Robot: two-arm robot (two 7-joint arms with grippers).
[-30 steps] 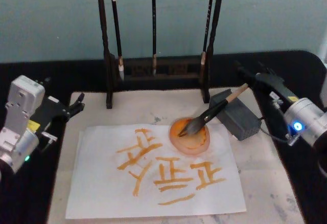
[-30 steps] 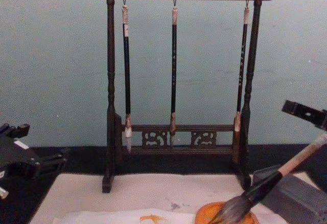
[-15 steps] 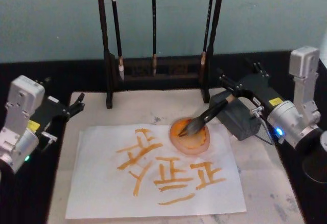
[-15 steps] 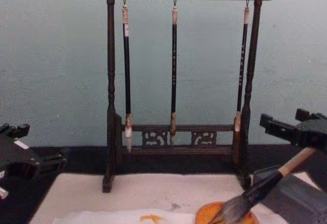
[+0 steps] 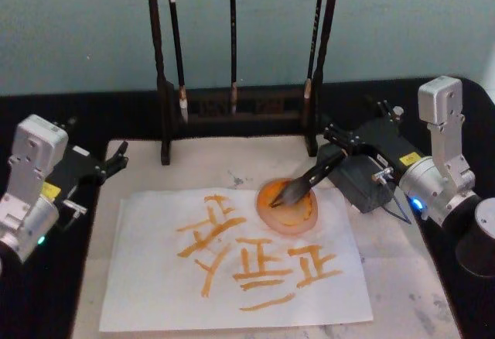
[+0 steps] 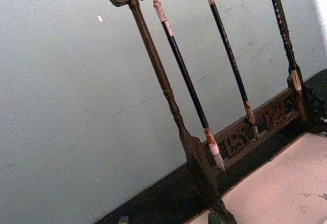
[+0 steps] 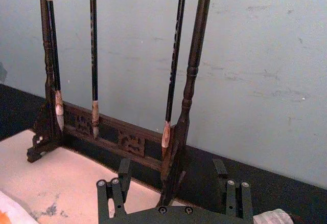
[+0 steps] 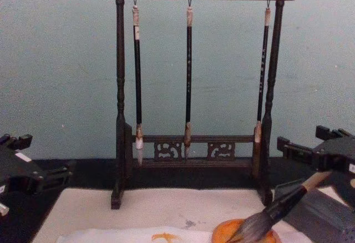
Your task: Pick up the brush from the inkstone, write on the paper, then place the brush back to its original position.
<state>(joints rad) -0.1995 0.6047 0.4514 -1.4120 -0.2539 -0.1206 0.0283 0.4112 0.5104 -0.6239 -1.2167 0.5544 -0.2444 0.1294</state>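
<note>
Starting nearest us, we count one paper (image 5: 155,292) with orange strokes, lying on the cream mat (image 5: 402,277). At its far right corner sits one round orange dish (image 5: 298,217).

The one big brush (image 5: 309,178) rests with its bristles in that dish. Its long axis slants up and away to the robot's right, and the handle is propped over one grey block (image 5: 362,188).

The right claw (image 5: 334,144) is at the handle's far end with its fingers spread wide. It seems to be above the pale tip, though we cannot say whether it touches. From that claw the brush runs down and to the left, toward the paper, so we judge the grip must close across the slanted handle.

This arm is by far the nearer. The left claw (image 5: 116,157) hangs parked off the mat's left edge, well apart, and it is open.

Farthest off stands one rack (image 5: 232,111) with three thin brushes (image 5: 232,37) hanging from it.
</note>
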